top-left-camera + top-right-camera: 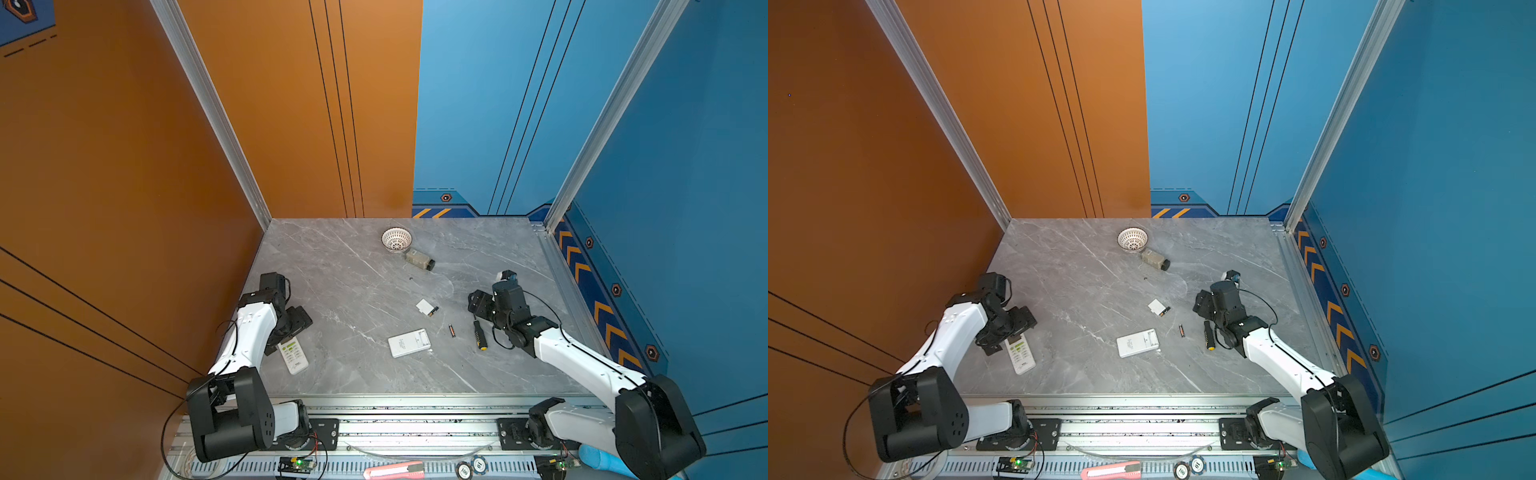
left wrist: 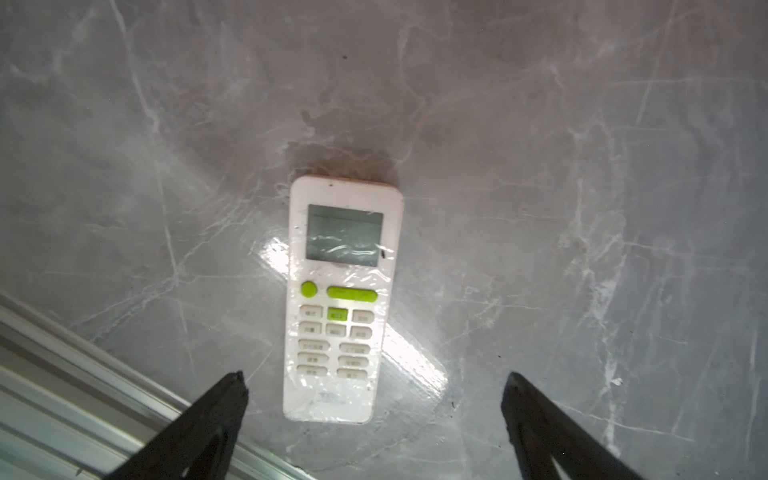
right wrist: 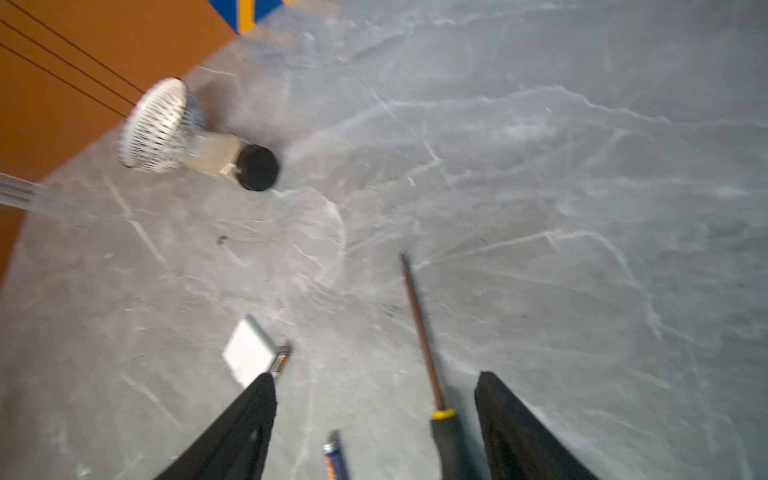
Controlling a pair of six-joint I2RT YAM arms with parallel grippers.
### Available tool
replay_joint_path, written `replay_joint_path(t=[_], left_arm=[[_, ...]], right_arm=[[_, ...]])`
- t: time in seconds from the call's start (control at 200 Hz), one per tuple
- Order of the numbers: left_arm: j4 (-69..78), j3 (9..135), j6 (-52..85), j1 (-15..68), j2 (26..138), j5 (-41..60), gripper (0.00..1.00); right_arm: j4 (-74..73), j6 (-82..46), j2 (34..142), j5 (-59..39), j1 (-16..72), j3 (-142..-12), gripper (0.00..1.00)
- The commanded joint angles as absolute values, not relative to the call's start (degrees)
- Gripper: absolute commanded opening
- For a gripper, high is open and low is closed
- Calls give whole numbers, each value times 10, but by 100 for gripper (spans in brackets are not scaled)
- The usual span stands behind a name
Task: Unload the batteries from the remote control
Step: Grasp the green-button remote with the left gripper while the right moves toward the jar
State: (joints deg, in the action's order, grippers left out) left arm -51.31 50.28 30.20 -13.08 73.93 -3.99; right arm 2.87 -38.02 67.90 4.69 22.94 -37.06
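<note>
Left: your left gripper (image 2: 374,376) hung spread wide and empty over the white green-buttoned remote (image 2: 340,299) | Right: your right gripper (image 3: 376,378) stood apart, clamping nothing; the black-handled yellow-ended screwdriver (image 3: 446,436) lay between its fingers | Batteries: one black-and-orange battery (image 1: 452,330) lay near the face-down white remote (image 1: 409,343); a second battery (image 1: 433,311) touched the small white cover (image 1: 424,306)

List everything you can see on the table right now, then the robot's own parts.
batteries: two, black-and-orange, mid-table, one beside the cover
face-down remote: one, white, front of mid-table
green-buttoned remote: one, white, table's left front
cover: one, white, mid-table
screwdriver: one, black with yellow end, right of the loose battery
basket: one, white, back centre
box: one, beige with black cap, beside basket
left gripper: one, black, open
right gripper: one, black, open
</note>
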Motion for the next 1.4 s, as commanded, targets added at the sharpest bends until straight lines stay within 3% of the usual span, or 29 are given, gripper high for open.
replay_joint_path(t=[0.0, 0.05, 0.27, 0.551, 0.696, 0.996, 1.176, 1.397], left_arm=[[-532, 492, 274, -144, 741, -77, 98], [-526, 492, 256, -144, 759, -80, 98], [-501, 489, 247, -153, 817, -89, 98], [-426, 477, 250, -155, 897, -15, 100], [-403, 473, 253, -155, 912, 14, 87], [-385, 451, 281, -151, 883, 86, 51], [-366, 453, 326, -115, 862, 165, 40], [-323, 468, 419, -55, 836, 223, 36]], right_arm=[[65, -377, 658, 37, 263, -403, 87], [55, -393, 656, 49, 281, -408, 100], [34, -409, 672, 76, 348, -451, 100], [20, -383, 709, 52, 366, -514, 100], [22, -374, 724, 40, 373, -540, 100], [37, -401, 732, 42, 375, -527, 100], [-45, -434, 780, -39, 397, -511, 100], [-136, -483, 938, -212, 451, -587, 99]])
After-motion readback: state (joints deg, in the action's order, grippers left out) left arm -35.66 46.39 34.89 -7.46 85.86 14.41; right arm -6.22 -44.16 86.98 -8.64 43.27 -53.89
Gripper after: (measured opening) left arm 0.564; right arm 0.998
